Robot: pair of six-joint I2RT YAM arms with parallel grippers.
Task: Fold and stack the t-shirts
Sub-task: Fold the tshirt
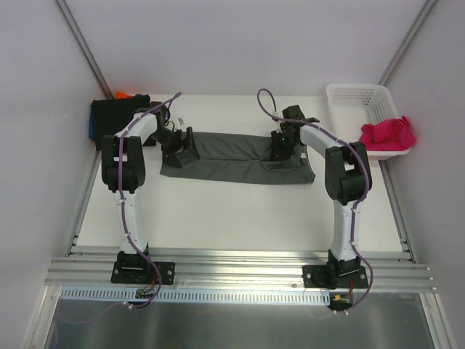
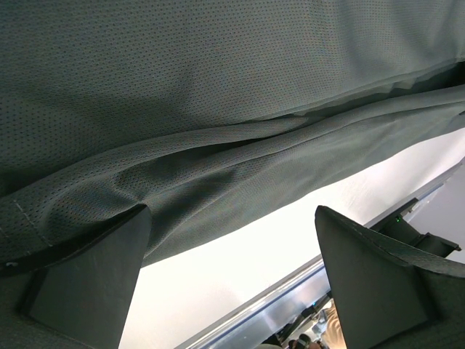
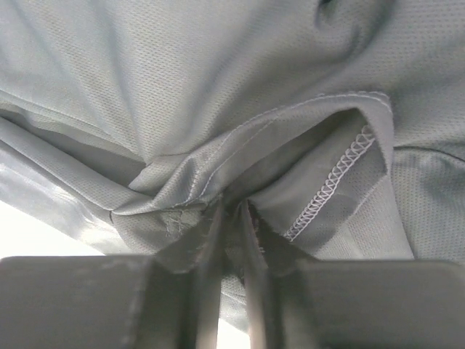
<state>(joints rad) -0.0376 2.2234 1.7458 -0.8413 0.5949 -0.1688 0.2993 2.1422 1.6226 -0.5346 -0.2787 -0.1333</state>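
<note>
Here, one end caught

The dark grey t-shirt lies lengthwise across the table, arm to arm. The right gripper pinches its bunched hem; the left gripper gapes wide at the opposite end, holding nothing.

left arm / right arm: white links, black joint housings | purple cable strung along each, loose loops | base plates: black, flat | left gripper fingers: dark matte wedges | right gripper: dark flat blades
</note>
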